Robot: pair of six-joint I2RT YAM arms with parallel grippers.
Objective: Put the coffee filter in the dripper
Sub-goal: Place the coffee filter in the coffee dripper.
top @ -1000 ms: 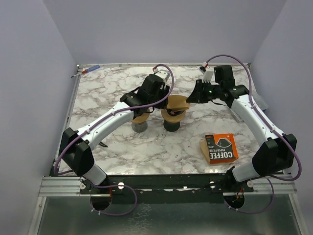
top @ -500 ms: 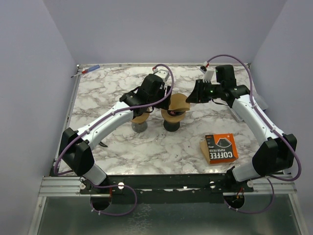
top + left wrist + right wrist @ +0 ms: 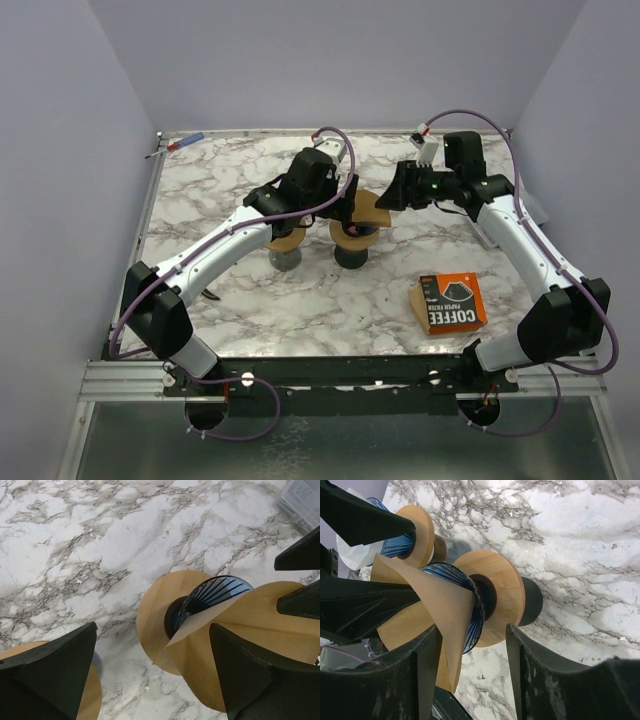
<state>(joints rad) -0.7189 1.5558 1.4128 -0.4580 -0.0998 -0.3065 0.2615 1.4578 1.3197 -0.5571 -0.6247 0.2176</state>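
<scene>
The left gripper and right gripper had both spread their fingers, apparently freeing the brown paper cone filter, which sat askew in the blue ribbed dripper.

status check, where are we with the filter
Left gripper open, right gripper open. Coffee filter partly in blue dripper, sticking out over rim, not seated. Second dripper close beside, not blocking.
</scene>
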